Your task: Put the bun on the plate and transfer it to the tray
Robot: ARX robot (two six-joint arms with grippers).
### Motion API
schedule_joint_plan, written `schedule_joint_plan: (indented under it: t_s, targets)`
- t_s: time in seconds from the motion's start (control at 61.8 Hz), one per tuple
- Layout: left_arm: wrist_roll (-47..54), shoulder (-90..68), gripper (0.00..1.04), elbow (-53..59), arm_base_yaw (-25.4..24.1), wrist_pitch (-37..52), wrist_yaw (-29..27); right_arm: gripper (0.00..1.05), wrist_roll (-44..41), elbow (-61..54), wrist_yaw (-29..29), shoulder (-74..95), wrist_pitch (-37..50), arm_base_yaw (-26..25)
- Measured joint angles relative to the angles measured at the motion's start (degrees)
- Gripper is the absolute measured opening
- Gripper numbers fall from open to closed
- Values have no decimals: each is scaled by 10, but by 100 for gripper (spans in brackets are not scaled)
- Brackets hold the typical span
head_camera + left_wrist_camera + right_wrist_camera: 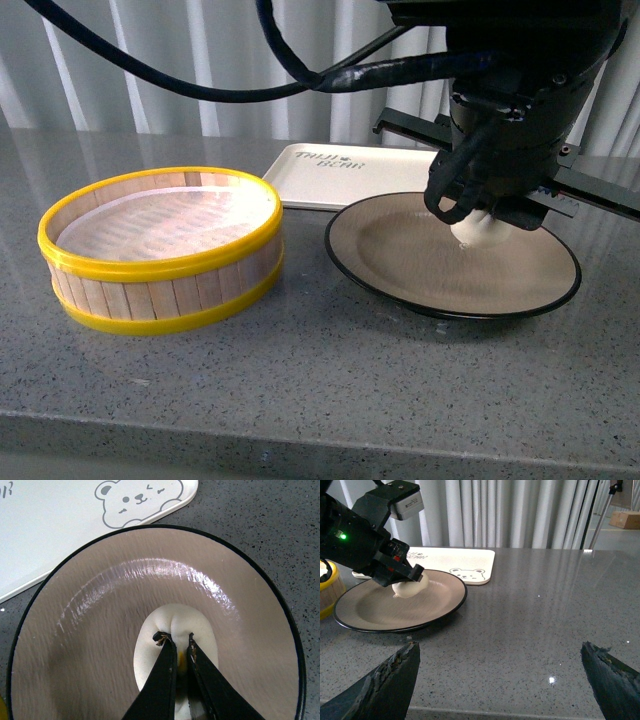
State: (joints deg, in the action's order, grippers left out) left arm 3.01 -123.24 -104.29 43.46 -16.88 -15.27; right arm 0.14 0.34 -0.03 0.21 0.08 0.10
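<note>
Black left gripper [176,639] angled down, pinching bun [175,616] over plate [95,615]

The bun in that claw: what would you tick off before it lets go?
1. The bun hangs over the brown inside of the plate, away from the rim: ok.
2. The bun's underside rests on the plate: cannot tell.
3. The left gripper pinches the bun at its top: ok.
4. The right gripper is open and apart from the plate: ok.
5. The tray lies just beside the plate: ok.
</note>
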Motion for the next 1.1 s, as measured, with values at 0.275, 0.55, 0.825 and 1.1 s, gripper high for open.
schedule_joint_plan:
  t_s: [0.275, 0.55, 0.825, 1.1]
  targets:
    - [0, -36, 4, -53, 1, -35, -13, 96, 0, 0, 0, 0, 0, 0]
    - [0, -55, 15, -79, -3, -44, -24, 96, 0, 0, 0, 0, 0, 0]
    - [-13, -75, 57, -94, -17, -68, -33, 96, 0, 0, 0, 0, 0, 0]
    - [-24, -71, 99, -94, -22, -67, -27, 96, 0, 0, 0, 0, 0, 0]
